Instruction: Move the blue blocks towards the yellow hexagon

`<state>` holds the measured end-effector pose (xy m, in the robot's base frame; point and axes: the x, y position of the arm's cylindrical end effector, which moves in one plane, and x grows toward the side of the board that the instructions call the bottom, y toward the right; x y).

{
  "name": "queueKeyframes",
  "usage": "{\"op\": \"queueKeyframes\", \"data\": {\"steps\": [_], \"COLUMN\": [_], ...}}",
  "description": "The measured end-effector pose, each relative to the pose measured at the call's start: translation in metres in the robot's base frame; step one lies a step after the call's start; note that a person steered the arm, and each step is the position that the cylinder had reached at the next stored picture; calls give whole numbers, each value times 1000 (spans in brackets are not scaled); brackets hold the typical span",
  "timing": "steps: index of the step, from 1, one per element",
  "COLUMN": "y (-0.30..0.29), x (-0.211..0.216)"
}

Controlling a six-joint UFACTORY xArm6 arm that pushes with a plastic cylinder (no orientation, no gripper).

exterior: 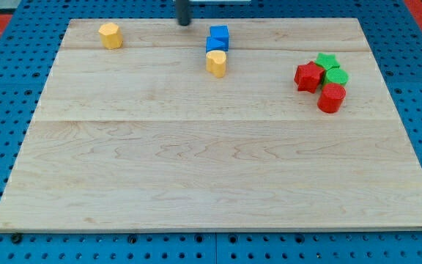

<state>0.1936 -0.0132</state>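
Note:
Two blue blocks stand near the view's top centre: a blue cube [220,32] and a second blue block [215,45] touching it just below; its shape is unclear. A yellow block with a rounded outline [216,64] touches that lower blue block from below. A yellow hexagon-like block [110,35] stands alone at the view's top left. My tip [184,23] is at the board's top edge, a little left of the blue cube and apart from it, and well to the right of the top-left yellow block.
A tight cluster sits at the view's right: a red star-like block [308,76], a red block [331,97], a green star [327,60] and a green block [336,76]. The wooden board [196,161] lies on a blue perforated base.

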Motion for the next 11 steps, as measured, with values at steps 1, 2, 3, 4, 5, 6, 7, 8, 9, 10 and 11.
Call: {"op": "queueKeyframes", "data": {"steps": [1,2,3,4,5,6,7,8,9,10,11], "y": [96,58,-33,-38,-37,11,70,71,-4,-97,-104], "x": [22,39,33,49,58,53,66,87,89,88,88]}}
